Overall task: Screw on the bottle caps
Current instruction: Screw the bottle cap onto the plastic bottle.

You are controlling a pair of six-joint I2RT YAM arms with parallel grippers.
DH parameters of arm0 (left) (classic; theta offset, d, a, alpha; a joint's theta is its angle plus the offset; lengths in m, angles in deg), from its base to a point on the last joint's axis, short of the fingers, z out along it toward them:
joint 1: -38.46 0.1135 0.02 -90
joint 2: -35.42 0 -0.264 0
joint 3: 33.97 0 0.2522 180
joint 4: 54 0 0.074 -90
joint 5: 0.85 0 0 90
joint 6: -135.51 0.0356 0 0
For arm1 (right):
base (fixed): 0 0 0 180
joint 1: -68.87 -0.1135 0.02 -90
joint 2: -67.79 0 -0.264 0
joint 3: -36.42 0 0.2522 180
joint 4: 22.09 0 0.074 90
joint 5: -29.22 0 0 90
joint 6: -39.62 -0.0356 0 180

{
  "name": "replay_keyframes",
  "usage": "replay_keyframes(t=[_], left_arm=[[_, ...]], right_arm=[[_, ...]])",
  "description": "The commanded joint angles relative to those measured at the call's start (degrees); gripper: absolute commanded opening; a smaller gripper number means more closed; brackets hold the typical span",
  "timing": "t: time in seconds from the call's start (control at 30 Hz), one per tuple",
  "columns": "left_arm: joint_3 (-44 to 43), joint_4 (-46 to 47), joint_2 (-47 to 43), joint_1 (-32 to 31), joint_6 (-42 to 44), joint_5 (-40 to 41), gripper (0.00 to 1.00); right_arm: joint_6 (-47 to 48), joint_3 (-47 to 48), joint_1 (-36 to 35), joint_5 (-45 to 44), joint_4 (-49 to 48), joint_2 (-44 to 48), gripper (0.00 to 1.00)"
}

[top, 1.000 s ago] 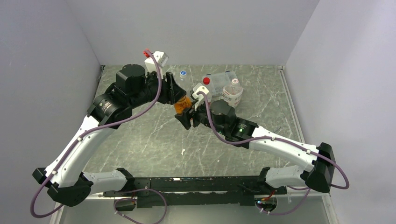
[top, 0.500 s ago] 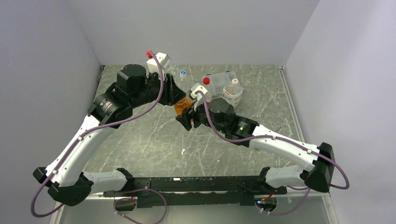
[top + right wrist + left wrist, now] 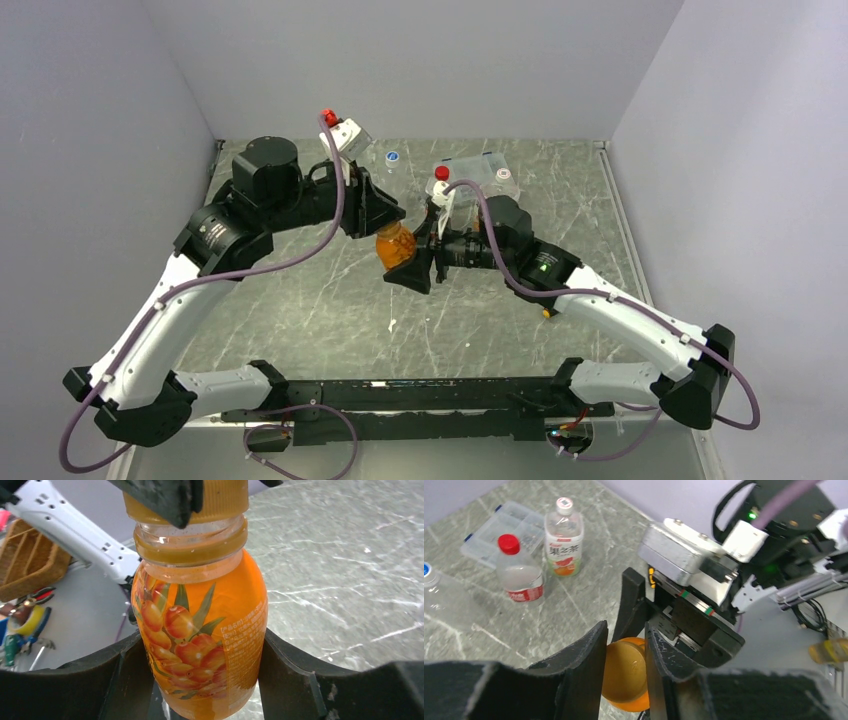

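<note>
Orange bottle [image 3: 395, 247] sits tilted between both grippers in the top view. Since a second ago the right arm has swung outward and the bottle has shifted nearer, showing more of its body. The left gripper [image 3: 386, 220] is at its neck, the right gripper [image 3: 414, 270] lower down.

From the left wrist, the fingers [image 3: 584, 670] are pinched narrowly on the orange cap [image 3: 625, 672]. The red-capped bottle [image 3: 519, 577] stands well apart, near the compartment box [image 3: 499, 527].

From the right wrist, the jaws stand half-wide, clamping the bottle's belly. The cap looks not quite seated, so the twisting is likely still under way. Behind lies the grey-green marbled table [image 3: 350, 555] and, past its edge, a wicker basket [image 3: 30, 555] and hand tools [image 3: 25, 630].
</note>
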Motion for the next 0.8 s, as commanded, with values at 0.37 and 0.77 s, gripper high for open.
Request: replay_keyframes(t=[0.37, 0.77], left_arm=[[-7.2, 1.9, -2.6, -0.2, -4.3, 12.7, 0.76], [1.2, 6.1, -4.5, -0.2, -6.4, 16.3, 0.89]], right_arm=[[1.3, 4.3, -0.9, -4.9, -5.2, 1.7, 0.26], [-0.4, 3.3, -2.3, -16.8, -8.7, 0.0, 0.25]])
